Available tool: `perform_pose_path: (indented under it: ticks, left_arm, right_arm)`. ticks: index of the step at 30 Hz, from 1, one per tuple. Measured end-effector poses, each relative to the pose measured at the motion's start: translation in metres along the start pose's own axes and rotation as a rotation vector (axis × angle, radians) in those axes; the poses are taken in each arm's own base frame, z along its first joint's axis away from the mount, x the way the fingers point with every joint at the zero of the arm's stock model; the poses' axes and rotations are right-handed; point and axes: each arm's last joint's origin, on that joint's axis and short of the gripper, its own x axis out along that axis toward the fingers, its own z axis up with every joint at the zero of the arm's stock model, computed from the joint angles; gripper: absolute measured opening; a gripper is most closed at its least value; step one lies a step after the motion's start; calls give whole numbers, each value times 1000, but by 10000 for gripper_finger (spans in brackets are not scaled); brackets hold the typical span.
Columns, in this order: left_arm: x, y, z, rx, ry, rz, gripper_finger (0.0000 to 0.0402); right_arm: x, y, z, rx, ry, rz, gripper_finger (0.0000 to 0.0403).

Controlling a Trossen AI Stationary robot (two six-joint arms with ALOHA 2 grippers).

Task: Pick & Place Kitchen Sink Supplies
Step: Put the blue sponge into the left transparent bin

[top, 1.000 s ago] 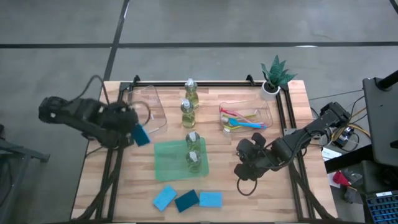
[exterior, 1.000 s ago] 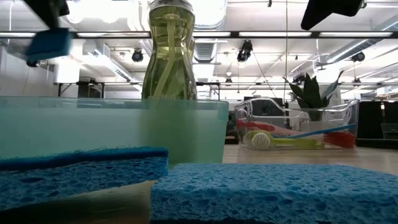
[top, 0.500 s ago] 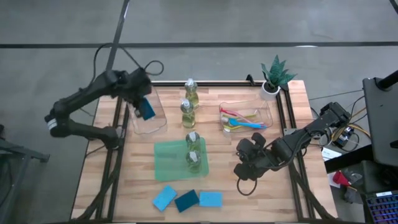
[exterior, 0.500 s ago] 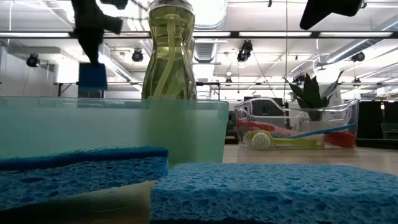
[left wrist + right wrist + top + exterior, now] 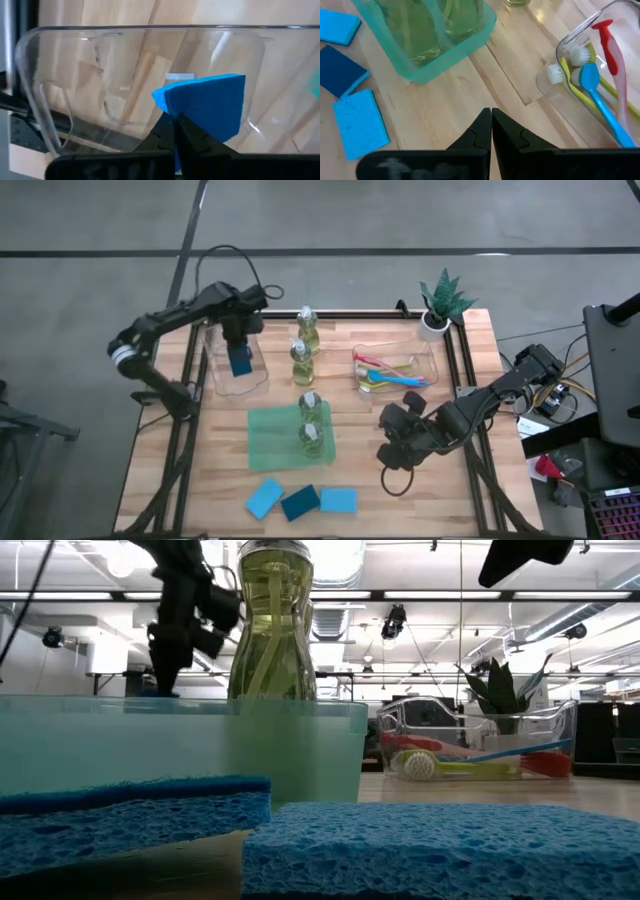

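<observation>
A blue sponge [image 5: 207, 107] is gripped by the closed left tool [image 5: 240, 352], hung long side down directly over the clear bin [image 5: 256, 378]. The right tool [image 5: 392, 450] is kept shut, empty, beside the green tray [image 5: 268, 442].

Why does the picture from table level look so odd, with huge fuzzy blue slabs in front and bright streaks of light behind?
In the low view, the blue sponges lie right at the lens, so they loom large and soft; the ceiling lamps behind glare white through the bottle. In the left wrist view, the clear bin shows pale reflections around the sponge held by the left gripper.
</observation>
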Motion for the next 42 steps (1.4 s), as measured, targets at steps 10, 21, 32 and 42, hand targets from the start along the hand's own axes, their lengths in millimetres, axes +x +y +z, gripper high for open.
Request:
perform_pose_path:
  ticks: [10, 21, 32, 42]
  left_arm:
    - [35, 21, 17, -139, 53, -72, 0]
    - [67, 16, -1, -122, 124, -118, 0]
    - [91, 11, -8, -104, 128, -106, 4]
    - [90, 16, -3, -116, 94, -16, 5]
  right_arm:
    - [-2, -2, 2, -19, -57, -35, 8]
    - [-11, -10, 5, -40, -116, -54, 8]
    - [-12, -12, 5, -36, -118, -65, 8]
    - [-12, -12, 6, -11, -123, -66, 8]
